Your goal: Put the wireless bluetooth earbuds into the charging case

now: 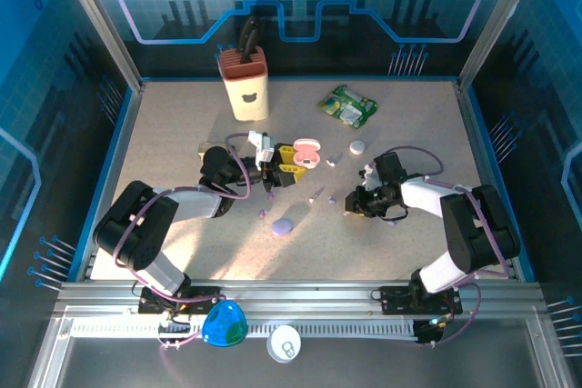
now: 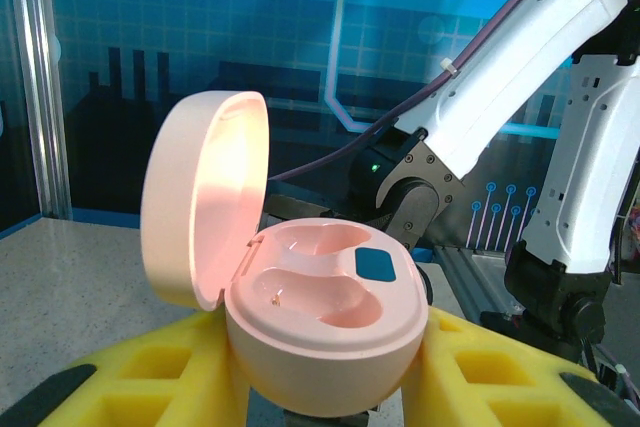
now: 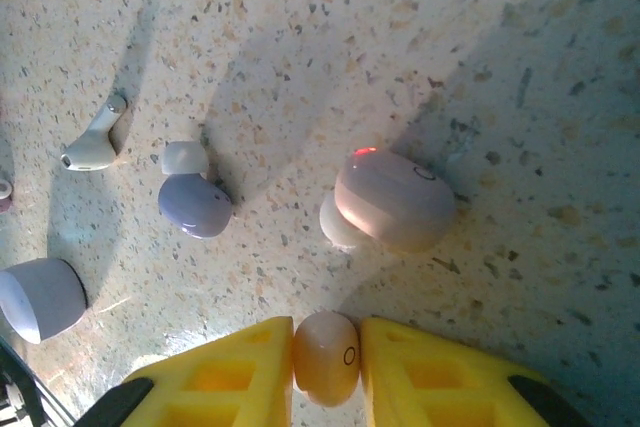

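Note:
My left gripper is shut on an open pink charging case. Its lid stands up and both wells are empty. In the top view this case sits mid-table at my left gripper. My right gripper is low over the table, its yellow fingers pressed on both sides of a pinkish earbud. Just beyond lie a second pinkish earbud with a red glint, a lilac earbud and a white stemmed earbud. In the top view my right gripper is right of centre.
A purple pebble-shaped case lies in front of the left gripper and a white one sits further back. A beige holder stands at the back, with a green packet to its right. Tiny earbuds dot the table's middle.

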